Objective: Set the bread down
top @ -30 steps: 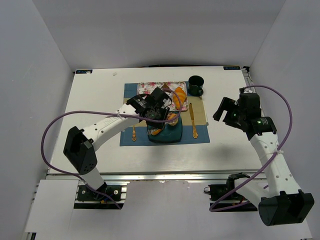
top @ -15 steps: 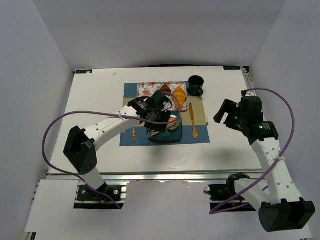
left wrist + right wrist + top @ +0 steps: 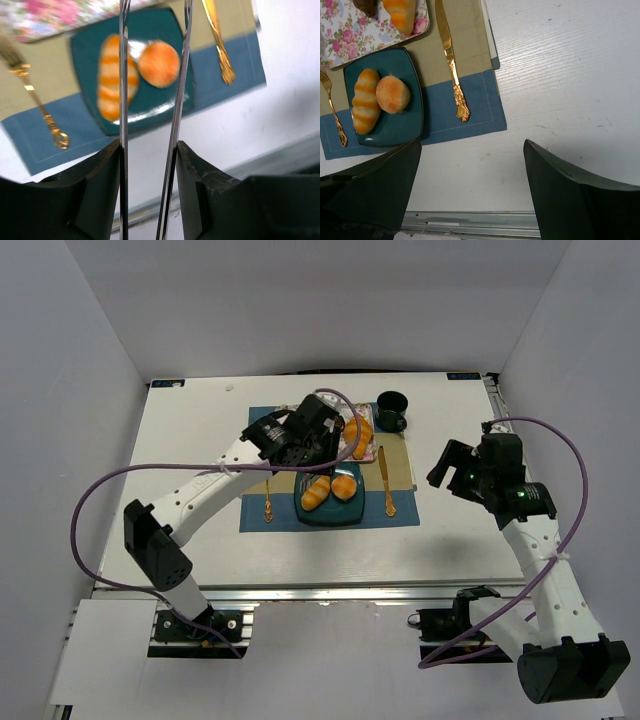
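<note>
The bread lies on a teal square plate (image 3: 330, 510): a striped elongated roll (image 3: 316, 492) and a round bun (image 3: 344, 484) side by side. Both also show in the left wrist view, roll (image 3: 107, 80) and bun (image 3: 159, 64), and in the right wrist view, roll (image 3: 365, 100) and bun (image 3: 393, 93). My left gripper (image 3: 312, 438) is shut on thin metal tongs (image 3: 180, 100) and hangs above and behind the plate, over the floral tray. The tong blades are apart and hold nothing. My right gripper (image 3: 450, 465) is open and empty, right of the placemat.
A floral tray (image 3: 290, 416) behind the plate holds a golden croissant (image 3: 358, 430) and a dark one (image 3: 367, 5). A dark mug (image 3: 391, 412) stands at the back right. A gold knife (image 3: 385, 480) and a gold fork (image 3: 268, 502) flank the plate on the blue placemat (image 3: 400, 515).
My left gripper with the tongs has lifted off the plate and moved back toward the tray, uncovering the roll and bun on the plate. The right arm has barely shifted.
</note>
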### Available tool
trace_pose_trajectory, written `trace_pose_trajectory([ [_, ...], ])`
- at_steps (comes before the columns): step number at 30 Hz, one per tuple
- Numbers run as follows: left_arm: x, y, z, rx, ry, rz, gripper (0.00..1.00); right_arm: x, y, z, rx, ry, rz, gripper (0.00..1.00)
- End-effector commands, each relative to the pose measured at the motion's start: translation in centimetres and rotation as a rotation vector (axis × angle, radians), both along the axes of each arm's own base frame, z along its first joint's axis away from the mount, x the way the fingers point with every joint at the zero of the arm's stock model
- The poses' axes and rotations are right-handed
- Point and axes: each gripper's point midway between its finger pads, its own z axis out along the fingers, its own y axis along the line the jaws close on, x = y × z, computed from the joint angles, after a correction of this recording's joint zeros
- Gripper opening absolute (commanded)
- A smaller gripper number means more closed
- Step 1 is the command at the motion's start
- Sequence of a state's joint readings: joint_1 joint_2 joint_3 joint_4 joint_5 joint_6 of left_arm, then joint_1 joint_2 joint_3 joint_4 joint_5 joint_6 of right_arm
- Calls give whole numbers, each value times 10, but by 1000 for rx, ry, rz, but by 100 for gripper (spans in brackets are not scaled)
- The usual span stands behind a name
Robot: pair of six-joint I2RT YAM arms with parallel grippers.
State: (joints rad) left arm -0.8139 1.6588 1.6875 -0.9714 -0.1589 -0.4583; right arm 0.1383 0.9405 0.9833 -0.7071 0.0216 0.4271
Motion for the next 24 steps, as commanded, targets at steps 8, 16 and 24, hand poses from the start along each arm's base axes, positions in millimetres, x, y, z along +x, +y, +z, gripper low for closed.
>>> trace_pose_trajectory([
  [8, 23, 189, 48, -155, -200, 886, 55, 13, 16, 2, 53, -24, 66, 89],
  [16, -6, 332, -37, 53, -134, 1355, 54, 20, 24, 0, 78, -25, 99, 89],
  [24, -31, 368, -108, 98, -42, 1539, 55, 17, 29, -3, 98, -13, 119, 89],
])
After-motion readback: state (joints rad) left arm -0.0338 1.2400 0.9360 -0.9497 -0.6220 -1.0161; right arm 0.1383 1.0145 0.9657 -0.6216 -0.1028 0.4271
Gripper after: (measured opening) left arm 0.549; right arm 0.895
